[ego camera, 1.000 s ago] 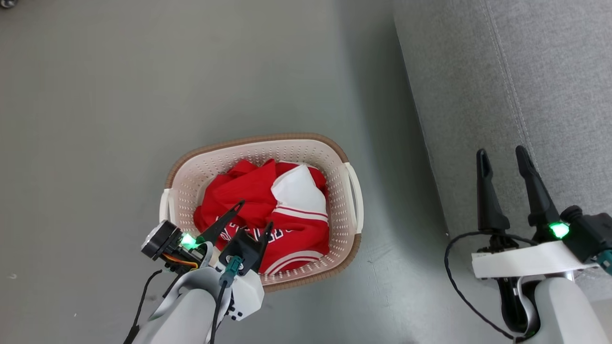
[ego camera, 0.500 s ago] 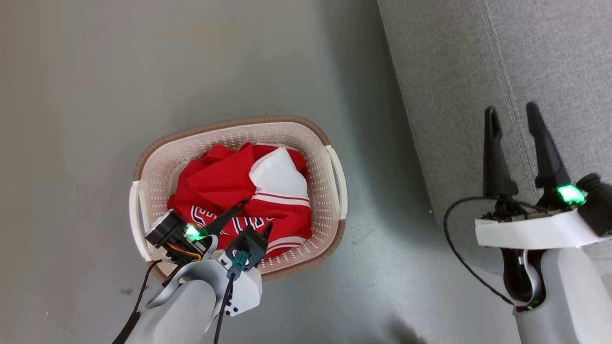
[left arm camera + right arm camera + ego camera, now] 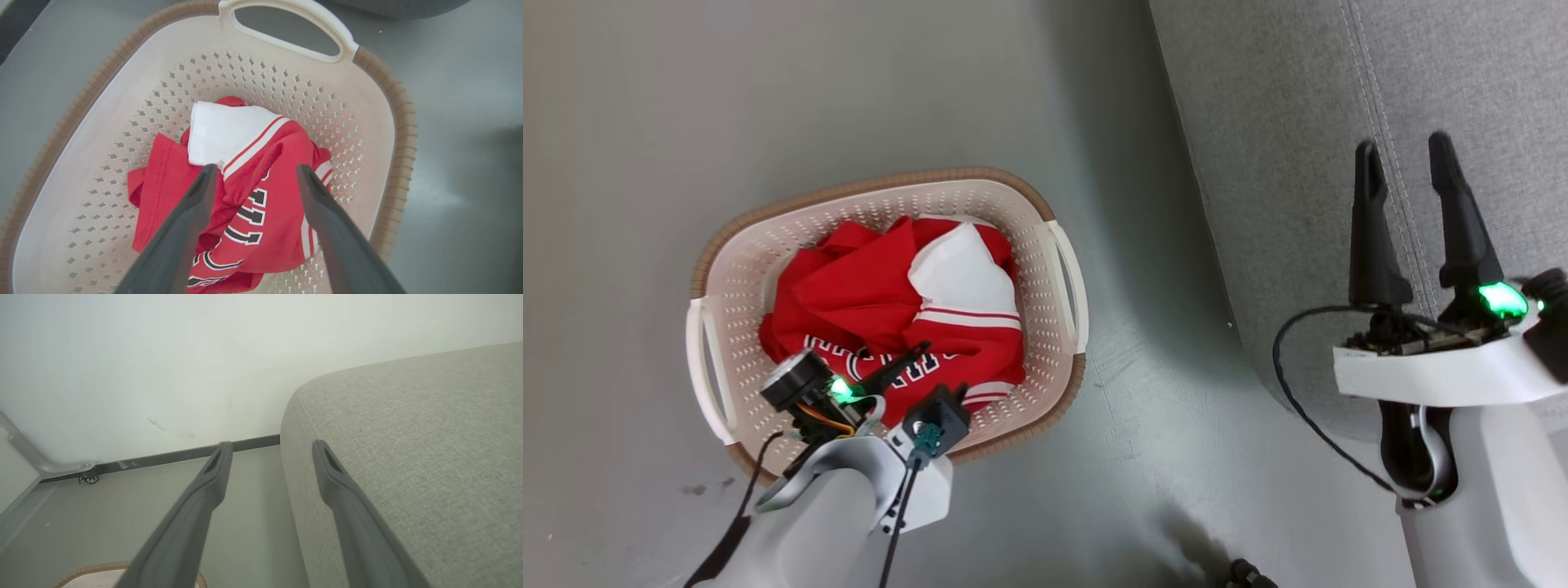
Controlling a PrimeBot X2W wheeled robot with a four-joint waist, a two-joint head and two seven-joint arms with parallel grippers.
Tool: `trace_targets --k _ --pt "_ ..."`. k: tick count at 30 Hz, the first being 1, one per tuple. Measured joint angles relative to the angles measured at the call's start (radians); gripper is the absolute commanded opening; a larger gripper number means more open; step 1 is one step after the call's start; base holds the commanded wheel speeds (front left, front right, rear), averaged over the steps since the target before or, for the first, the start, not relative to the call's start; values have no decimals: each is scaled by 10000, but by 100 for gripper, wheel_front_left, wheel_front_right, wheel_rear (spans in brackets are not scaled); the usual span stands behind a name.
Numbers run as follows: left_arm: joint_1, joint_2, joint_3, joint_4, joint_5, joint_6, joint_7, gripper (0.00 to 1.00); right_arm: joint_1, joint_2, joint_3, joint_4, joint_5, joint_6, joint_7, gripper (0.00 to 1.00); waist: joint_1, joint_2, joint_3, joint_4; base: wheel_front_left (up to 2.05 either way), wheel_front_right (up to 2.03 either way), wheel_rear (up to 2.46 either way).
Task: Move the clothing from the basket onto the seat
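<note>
The clothing (image 3: pixel 874 286) lies crumpled in the basket (image 3: pixel 874 184) on the floor, red with a white panel, striped trim and dark lettering. My left gripper (image 3: pixel 939 371) hangs open over the near side of the pile. In the left wrist view its fingers straddle the clothing (image 3: pixel 261 196) from just above, the left gripper (image 3: pixel 256 168) holding nothing, above the basket (image 3: pixel 392 94). My right gripper (image 3: pixel 1402 145) stands open and empty over the edge of the grey seat (image 3: pixel 1298 122). The right wrist view shows the right gripper (image 3: pixel 272 446) beside the seat (image 3: pixel 408 437), with the basket rim (image 3: pixel 94 568) low down.
Grey floor (image 3: pixel 645 122) surrounds the basket, with a strip of it between basket and seat. A pale wall (image 3: pixel 163 355) with a dark baseboard stands beyond, and a small caster wheel (image 3: pixel 90 478) sits at its foot. A dark object (image 3: pixel 1250 572) shows at the bottom edge.
The head camera has shifted, so basket and seat sit further left in view. My right gripper has barely moved. The left gripper stays open over the clothing.
</note>
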Motion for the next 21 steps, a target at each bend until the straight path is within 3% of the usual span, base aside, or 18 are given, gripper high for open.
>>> trace_targets --k 21 --pt "-910 368 -247 1273 508 282 167 100 -662 2 174 -453 393 2 -58 100 0 0 1029 -707 0 0 0"
